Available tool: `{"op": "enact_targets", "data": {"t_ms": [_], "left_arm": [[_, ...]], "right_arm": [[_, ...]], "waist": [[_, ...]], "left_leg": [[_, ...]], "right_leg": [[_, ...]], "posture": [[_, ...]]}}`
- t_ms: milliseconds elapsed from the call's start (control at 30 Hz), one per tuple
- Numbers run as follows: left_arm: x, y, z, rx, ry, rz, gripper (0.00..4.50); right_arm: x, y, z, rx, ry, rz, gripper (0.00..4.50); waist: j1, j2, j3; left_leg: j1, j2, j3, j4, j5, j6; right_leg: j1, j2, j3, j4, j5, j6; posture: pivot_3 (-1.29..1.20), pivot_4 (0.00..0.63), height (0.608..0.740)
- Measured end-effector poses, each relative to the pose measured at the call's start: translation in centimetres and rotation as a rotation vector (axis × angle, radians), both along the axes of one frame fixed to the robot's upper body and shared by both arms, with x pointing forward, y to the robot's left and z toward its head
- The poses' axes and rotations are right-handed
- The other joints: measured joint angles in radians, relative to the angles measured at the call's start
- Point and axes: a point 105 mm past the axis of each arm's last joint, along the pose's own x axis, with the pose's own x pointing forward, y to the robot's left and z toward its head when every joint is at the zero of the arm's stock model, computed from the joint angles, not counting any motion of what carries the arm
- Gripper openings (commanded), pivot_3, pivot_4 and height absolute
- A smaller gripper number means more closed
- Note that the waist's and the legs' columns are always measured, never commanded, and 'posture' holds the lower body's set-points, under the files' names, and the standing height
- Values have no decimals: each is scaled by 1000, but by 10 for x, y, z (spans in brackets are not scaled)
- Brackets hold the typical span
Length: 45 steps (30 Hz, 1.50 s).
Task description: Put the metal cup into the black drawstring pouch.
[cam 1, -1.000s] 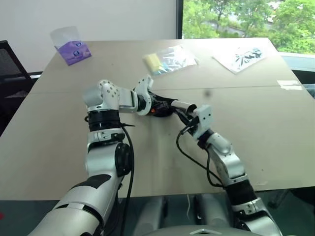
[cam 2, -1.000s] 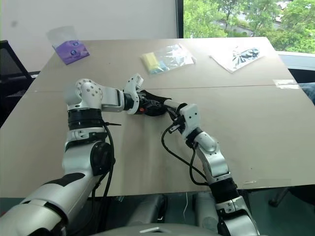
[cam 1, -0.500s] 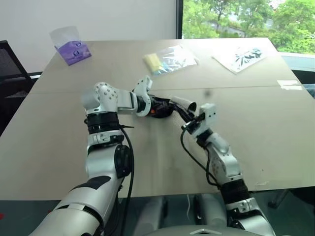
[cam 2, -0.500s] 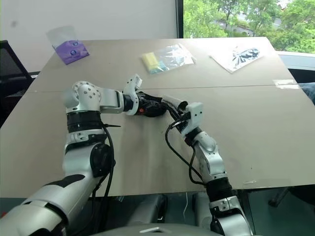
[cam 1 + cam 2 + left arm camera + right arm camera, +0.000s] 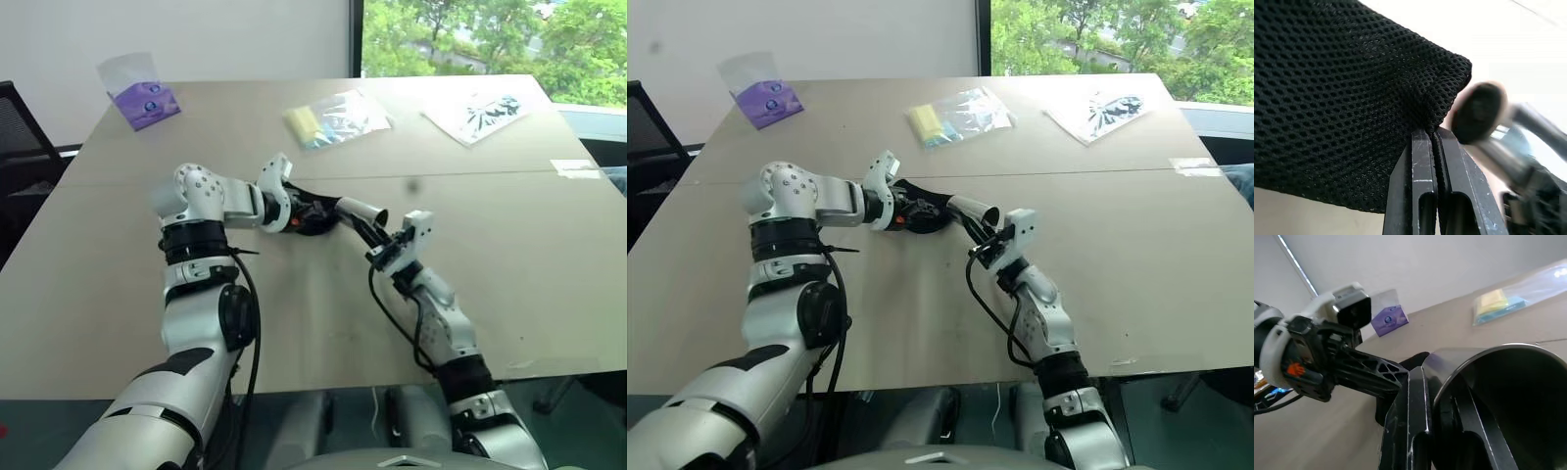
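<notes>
The black drawstring pouch [image 5: 312,217] lies mid-table, and my left gripper [image 5: 315,213] is shut on its fabric; the left wrist view shows the fingers [image 5: 1422,161] pinching the mesh edge of the pouch [image 5: 1342,88]. The metal cup [image 5: 361,210] hangs tilted just right of the pouch, its closed end toward the pouch. My right gripper [image 5: 366,223] is shut on the cup's rim, with one finger inside the cup [image 5: 1508,396] and one outside. The cup's end [image 5: 1479,111] sits close beside the pouch's corner; I cannot tell whether they touch.
At the table's far side lie a clear bag with a purple packet [image 5: 142,96], a clear bag with yellow contents [image 5: 338,117] and a clear bag with dark print [image 5: 482,113]. A black chair [image 5: 20,147] stands by the table's left edge.
My right wrist has rolled and its forearm has swung a little to the left, while the cup stays beside the pouch. The left gripper keeps its pinch on the pouch.
</notes>
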Motion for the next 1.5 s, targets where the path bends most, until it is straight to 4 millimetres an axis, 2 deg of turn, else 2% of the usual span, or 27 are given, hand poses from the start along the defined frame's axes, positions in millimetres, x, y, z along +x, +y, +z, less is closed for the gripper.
{"op": "enact_targets", "data": {"t_ms": [333,500,600,1000,1167,1400,1467,1500], "left_arm": [[-3,-3,-6,-19,32,-8,0],[-3,2,-12,-22,51,21,0],[-2,4,-11,-30,52,37,0],[-4,8,-5,-23,-26,48,0],[-11,-3,2,17,-92,-31,0],[-33,-24,8,30,-201,-210,0],[-34,-26,12,24,-218,-220,0],[-35,-26,14,24,-234,-222,0]], "right_arm": [[-1,5,0,14,-17,37,38],[-3,6,-12,-42,0,50,38],[-5,9,-17,-95,-19,53,38],[-3,18,-42,-490,-155,60,38],[-2,20,-42,-528,-176,65,38],[13,14,-32,-644,-252,40,38],[16,17,-27,-608,-244,40,38],[17,19,-20,-537,-223,34,38]], "waist": [[0,0,0],[1,0,0],[1,0,0],[2,-4,-3],[3,-7,-5],[2,-7,-5],[1,-7,-5],[0,-7,-5]], "left_leg": [[0,0,0,0,0,0],[0,0,0,0,0,0],[0,0,0,0,0,0],[13,0,3,-1,0,0],[14,0,4,-1,0,0],[13,1,5,-2,0,0],[13,1,5,-2,0,0],[12,1,5,-3,0,0]], "right_leg": [[0,0,0,0,0,0],[0,0,0,0,0,0],[0,0,0,0,0,0],[10,0,3,0,0,0],[11,0,4,0,0,0],[10,2,7,1,0,0],[9,2,7,0,0,0],[9,2,7,0,0,0]], "posture": [[0,150,740],[0,150,740],[0,150,740],[0,150,740],[0,150,740],[0,150,740],[0,150,740],[0,150,740]]}}
